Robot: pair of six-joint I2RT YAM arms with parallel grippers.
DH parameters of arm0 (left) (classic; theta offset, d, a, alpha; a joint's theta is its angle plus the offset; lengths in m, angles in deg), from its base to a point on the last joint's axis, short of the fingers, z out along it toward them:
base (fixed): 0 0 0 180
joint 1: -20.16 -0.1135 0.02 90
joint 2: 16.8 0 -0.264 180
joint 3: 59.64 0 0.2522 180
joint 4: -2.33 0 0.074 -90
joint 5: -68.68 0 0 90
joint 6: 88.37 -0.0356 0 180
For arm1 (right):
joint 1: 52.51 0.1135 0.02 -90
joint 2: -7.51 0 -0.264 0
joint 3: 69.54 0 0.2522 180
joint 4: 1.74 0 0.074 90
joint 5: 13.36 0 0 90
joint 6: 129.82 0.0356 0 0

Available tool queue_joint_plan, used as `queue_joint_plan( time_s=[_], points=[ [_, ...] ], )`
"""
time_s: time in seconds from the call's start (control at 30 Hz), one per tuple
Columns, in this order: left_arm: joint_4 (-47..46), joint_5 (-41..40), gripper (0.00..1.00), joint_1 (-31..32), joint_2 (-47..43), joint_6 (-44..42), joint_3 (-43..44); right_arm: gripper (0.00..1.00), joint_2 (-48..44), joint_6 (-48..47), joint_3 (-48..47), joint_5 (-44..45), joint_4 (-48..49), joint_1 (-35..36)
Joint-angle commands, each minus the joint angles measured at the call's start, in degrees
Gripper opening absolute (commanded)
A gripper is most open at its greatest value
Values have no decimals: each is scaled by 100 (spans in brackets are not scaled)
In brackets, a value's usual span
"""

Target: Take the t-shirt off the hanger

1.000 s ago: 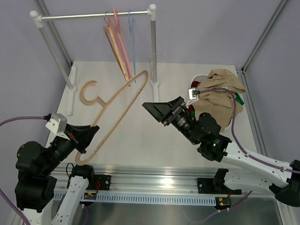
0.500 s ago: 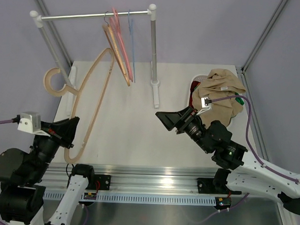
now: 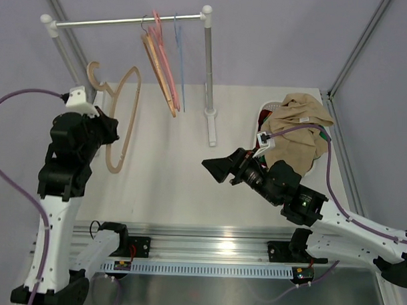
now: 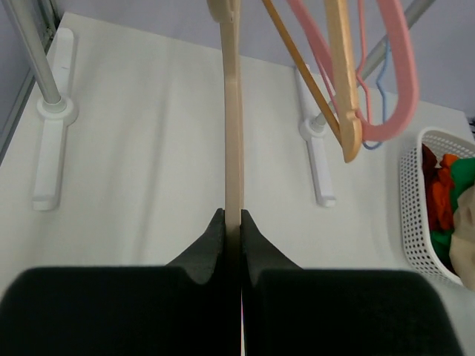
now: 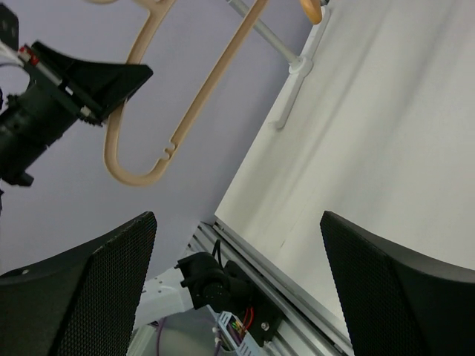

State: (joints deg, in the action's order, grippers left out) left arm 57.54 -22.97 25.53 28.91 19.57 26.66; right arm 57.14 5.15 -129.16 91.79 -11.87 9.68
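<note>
The left claw (image 4: pixel 231 219) is pinching shut on the hanger (image 3: pixel 126 113) near its lower end. It is holding it bare and upright in the air just below the left end of the clothes rail (image 3: pixel 128 19), with the hook (image 3: pixel 92 72) beside the rail's left post (image 3: pixel 73 67). The t-shirt (image 3: pixel 299 122) is lying heaped in a white basket (image 4: pixel 415 215) on the tabletop (image 3: pixel 175 185), out past the rail's right post (image 3: pixel 208 65), so it is looking already off. The right claw (image 3: pixel 220 168) is hanging wide and empty in front of that right post. If the hanger is heading for the rail, its hook may be snagging the left post or knocking the pink hangers (image 3: pixel 163 51) dangling from the rail's middle. Being pinched on one thin edge, the hanger may also be pivoting or slipping free.
</note>
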Motion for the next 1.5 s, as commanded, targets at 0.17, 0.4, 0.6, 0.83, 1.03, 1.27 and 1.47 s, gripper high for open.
queue_joint_plan(
  time_s=[0.17, 0.4, 0.6, 0.83, 1.03, 1.27, 1.47],
  points=[
    [-1244, -828, 0, 8, 1395, -544, 1323, 98, -67, -463, -221, -197, -109, -6],
    [-1570, -838, 0, -88, 2555, -932, 1956, 98, -49, -665, -274, -356, -162, -6],
    [-1895, -117, 0, -501, 3364, -739, 2440, 98, -76, -902, -256, -303, -223, -14],
    [-2168, 130, 0, -536, 3795, -905, 2950, 98, 3, -1227, -230, -206, -224, -14],
    [-2449, 429, 0, -528, 3953, -1011, 2801, 98, 91, -1263, -186, -250, -136, -14],
    [-2247, 930, 0, -844, 4604, -835, 3214, 98, -23, -1254, -98, -127, -153, -14],
    [-2256, 938, 0, -835, 4622, -783, 2802, 98, -85, -1271, -45, -22, -153, -6]
  ],
)
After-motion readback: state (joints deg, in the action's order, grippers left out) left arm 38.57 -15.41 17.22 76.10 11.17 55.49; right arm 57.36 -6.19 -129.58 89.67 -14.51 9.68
